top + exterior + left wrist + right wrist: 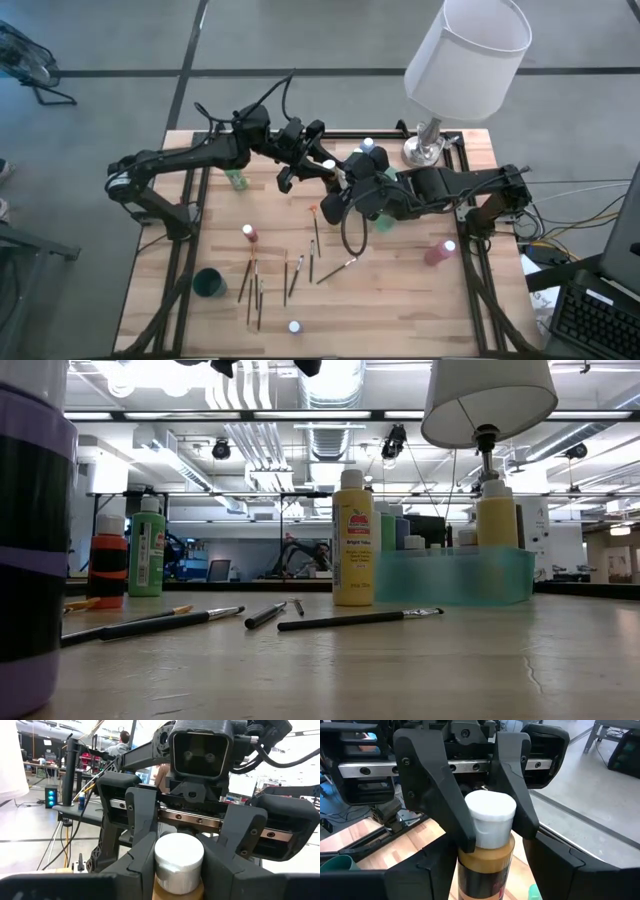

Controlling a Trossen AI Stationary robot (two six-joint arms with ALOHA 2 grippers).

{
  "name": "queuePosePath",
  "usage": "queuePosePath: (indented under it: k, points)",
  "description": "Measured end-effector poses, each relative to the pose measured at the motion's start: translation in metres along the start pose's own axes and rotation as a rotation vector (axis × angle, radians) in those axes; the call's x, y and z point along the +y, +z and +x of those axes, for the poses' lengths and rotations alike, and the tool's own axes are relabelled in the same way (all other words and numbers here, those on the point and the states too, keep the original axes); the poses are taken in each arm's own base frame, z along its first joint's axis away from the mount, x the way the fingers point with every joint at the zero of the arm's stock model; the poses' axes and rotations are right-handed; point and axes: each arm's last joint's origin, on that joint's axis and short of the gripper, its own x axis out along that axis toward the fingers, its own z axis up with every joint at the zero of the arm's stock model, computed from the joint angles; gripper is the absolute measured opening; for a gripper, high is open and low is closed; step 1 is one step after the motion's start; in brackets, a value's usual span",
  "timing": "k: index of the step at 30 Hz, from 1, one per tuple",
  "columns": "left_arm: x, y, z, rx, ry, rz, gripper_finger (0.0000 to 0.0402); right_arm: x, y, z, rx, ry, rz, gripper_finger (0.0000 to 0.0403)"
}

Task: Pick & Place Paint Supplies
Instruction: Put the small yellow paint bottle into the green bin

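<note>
Handover mid-air, looks like. The brown paint bottle [487, 845] with the white cap is up off the table [400, 300], between the two arms near the middle. The left gripper [312, 160] is clamped on its cap. The right gripper [345, 185] sits around the body just below, but I honestly can't tell if it's got a grip. I'd say the left one shouldn't let go until the right is squeezing firmly and squarely, or the bottle will tip or drop.
</note>
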Motion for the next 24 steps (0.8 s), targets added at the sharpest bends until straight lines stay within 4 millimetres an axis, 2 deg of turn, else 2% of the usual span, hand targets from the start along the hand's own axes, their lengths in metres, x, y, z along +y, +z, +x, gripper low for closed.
queuePosePath:
  k: [4, 13, 18, 24]
  points:
    - [0.0001, 0.0003, -0.0001, -0.002, 0.002, 0.002, 0.0124, -0.0002, 0.0002, 0.0001, 0.0, 0.0, 0.001, 0.0205]
    - [0.0005, 0.0011, -0.0002, -0.007, 0.008, 0.009, 0.0124, -0.0006, 0.0009, 0.0007, -0.001, 0.0, -0.018, 0.0135]
    - [0.0005, 0.0011, -0.0002, -0.007, 0.008, 0.007, 0.0128, -0.0007, 0.0007, 0.0007, 0.0, -0.001, -0.02, 0.0143]
    - [0.0045, 0.0029, -0.0054, -0.004, 0.022, -0.052, 0.0163, -0.0016, 0.0011, -0.0001, 0.004, -0.006, -0.031, 0.0155]
